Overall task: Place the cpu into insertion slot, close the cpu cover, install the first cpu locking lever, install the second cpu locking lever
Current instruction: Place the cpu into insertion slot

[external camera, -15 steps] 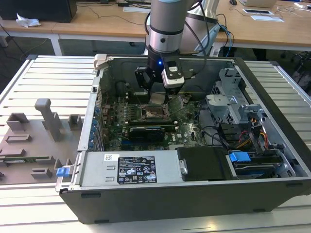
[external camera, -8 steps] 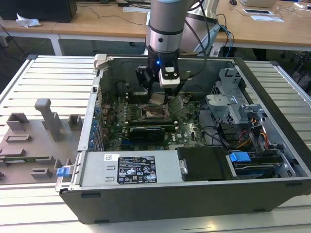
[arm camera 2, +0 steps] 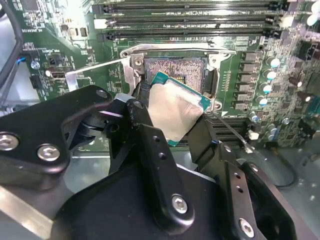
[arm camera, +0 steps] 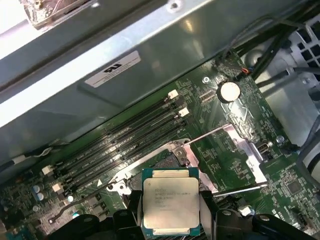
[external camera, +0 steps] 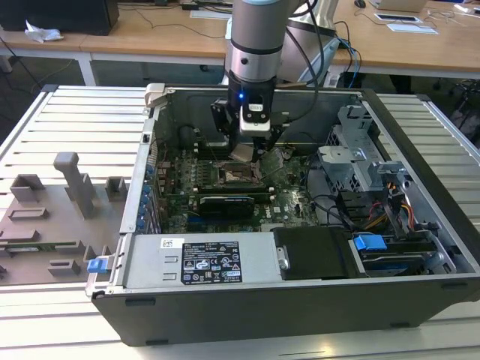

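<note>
My gripper [external camera: 244,154] hangs inside the open computer case, shut on the cpu [external camera: 241,153] just above the green motherboard. In the second wrist view the cpu [arm camera 2: 175,112], silvery top and green edge, sits tilted between the black fingers [arm camera 2: 150,145], over the near edge of the insertion slot [arm camera 2: 175,70], which lies open and dark. In the first wrist view the cpu [arm camera: 170,200] covers part of the insertion slot [arm camera: 167,159]. The cpu cover [arm camera: 243,145] is swung open to one side. Two thin locking levers [arm camera: 210,132] stand released.
Long black memory slots [arm camera: 125,135] run beside the socket. A black card [external camera: 225,204] lies in front of it in the exterior view. The power supply [external camera: 202,259], drive cage [external camera: 360,161] and cables [external camera: 337,210] crowd the case. A grey fixture [external camera: 52,214] sits at the exterior view's left.
</note>
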{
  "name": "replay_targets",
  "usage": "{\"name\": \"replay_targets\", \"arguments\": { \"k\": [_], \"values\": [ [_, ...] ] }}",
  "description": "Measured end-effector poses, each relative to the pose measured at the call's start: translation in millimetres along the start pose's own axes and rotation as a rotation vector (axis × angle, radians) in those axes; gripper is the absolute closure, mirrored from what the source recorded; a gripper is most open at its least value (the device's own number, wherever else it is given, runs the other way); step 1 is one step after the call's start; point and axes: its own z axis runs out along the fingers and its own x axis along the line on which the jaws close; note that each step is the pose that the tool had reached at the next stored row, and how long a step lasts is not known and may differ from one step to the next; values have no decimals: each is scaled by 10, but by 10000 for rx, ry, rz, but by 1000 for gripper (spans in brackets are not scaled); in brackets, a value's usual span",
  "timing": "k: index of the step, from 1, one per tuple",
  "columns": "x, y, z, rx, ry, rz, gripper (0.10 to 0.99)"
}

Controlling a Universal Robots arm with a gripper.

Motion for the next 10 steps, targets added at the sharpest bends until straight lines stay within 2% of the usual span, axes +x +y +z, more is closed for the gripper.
{"name": "replay_targets", "arguments": {
  "k": [7,10],
  "values": [
    [0,0,2,-11,-25,813,545],
    [0,0,4,-20,-42,1389,545]
  ]
}}
